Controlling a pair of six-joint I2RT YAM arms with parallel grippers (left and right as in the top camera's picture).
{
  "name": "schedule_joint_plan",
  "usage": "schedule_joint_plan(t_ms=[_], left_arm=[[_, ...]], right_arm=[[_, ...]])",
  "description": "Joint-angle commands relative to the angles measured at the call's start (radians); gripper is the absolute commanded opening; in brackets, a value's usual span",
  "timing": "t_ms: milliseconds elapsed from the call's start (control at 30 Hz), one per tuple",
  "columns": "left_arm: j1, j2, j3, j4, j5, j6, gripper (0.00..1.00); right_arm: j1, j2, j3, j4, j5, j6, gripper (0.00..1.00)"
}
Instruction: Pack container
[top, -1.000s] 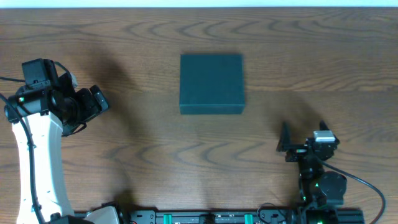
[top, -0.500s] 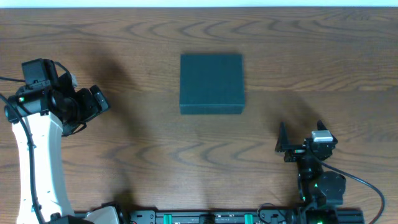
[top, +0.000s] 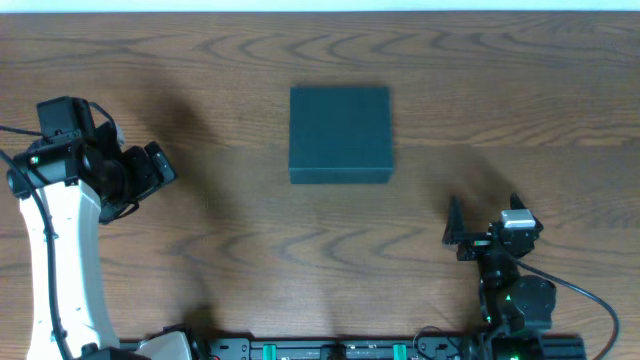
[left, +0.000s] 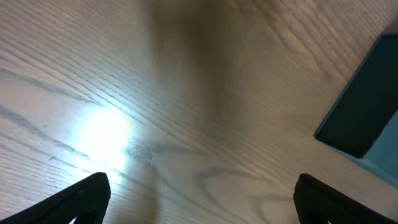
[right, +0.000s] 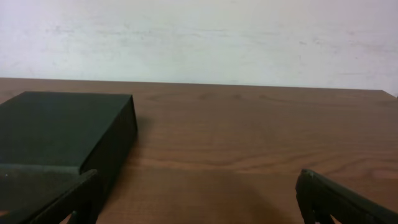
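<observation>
Squarely in the middle of the wooden table (top: 200, 60), toward its far edge, sits the dark teal container (top: 340, 135), lid down; the left gripper (top: 158, 168) hangs well off to its left, jaws spread wide and empty; the right gripper (top: 485, 215), nearer the front edge, likewise gapes, grasping nothing.

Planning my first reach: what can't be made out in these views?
- Box inside: overhead, its closed top hides it.
- Which side hinges: overhead, too fine to tell.
- Box's full outline: left wrist, cut by right edge; right wrist, cut by left edge and the fingers.
</observation>
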Motion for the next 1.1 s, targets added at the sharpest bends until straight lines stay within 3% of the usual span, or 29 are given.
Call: schedule_joint_plan(t_ms=[0,267,467,933,1067], left_arm=[[-0.037,-0.102,-0.028,0.077,-0.021,0.027,0.95],[-0.273,-0.507,-0.267,0.637,0.000,0.366,0.95],[-0.281,-0.787,-0.497,0.952,-0.019,0.460,0.95],[-0.261,-1.180,-1.062,1.505,-0.085,0.418,0.95],[-0.248,-1.263,-1.171,1.582,-0.113,0.417,0.95]], right_arm=[[-0.007,-0.009,-0.002,-0.005,0.003,-0.001,0.99],[-0.007,-0.009,-0.002,-0.005,0.003,-0.001,0.99],[-0.007,-0.009,-0.002,-0.005,0.003,-0.001,0.99],[-0.007,-0.009,-0.002,-0.005,0.003,-0.001,0.99],[-0.007,-0.009,-0.002,-0.005,0.003,-0.001,0.99]])
